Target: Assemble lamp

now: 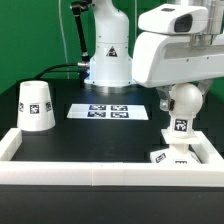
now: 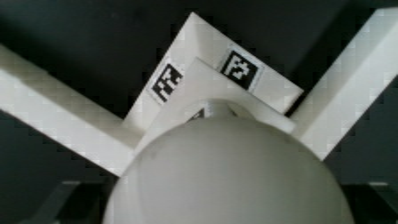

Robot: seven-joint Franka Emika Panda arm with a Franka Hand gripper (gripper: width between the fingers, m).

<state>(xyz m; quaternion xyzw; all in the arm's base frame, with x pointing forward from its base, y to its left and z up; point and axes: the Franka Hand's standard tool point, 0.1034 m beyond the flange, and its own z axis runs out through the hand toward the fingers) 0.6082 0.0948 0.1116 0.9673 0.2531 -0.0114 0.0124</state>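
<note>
The round white bulb [image 1: 183,99] stands upright with its tagged stem on the small square base [image 1: 163,156], in the corner of the white walls at the exterior view's right. My gripper [image 1: 183,97] comes down from above and is shut on the bulb's round head. In the wrist view the bulb [image 2: 222,165] fills the middle, and the base [image 2: 214,70] with two tags lies beyond it. Dim fingers [image 2: 71,205] sit close at each side of the bulb. The tapered shade [image 1: 36,105] stands wide end down at the exterior view's left, far from the gripper.
The marker board [image 1: 110,111] lies flat at the back middle. A low white wall [image 1: 90,172] runs along the front and turns back at both sides. The arm's white pedestal [image 1: 108,60] stands behind the board.
</note>
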